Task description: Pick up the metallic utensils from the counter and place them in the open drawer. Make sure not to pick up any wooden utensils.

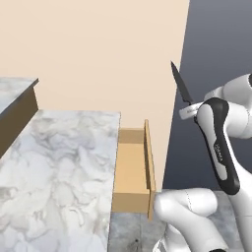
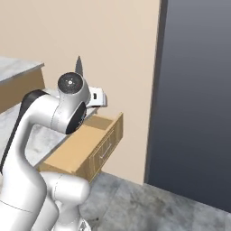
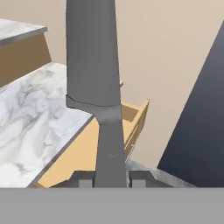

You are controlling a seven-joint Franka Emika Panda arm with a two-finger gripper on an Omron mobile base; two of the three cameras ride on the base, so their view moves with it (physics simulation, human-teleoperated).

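Dark steel first: from the left base view you see the knife raised blade-up, above and to the right of the open drawer, clear of the marble tabletop. From the right base view its tip pokes up behind the wrist, above the drawer. In the hand view the fingers pinch the handle narrowly. Judge it rigid, light, smooth-sided, likely to pivot; keep your hold on the handle, never the blade.
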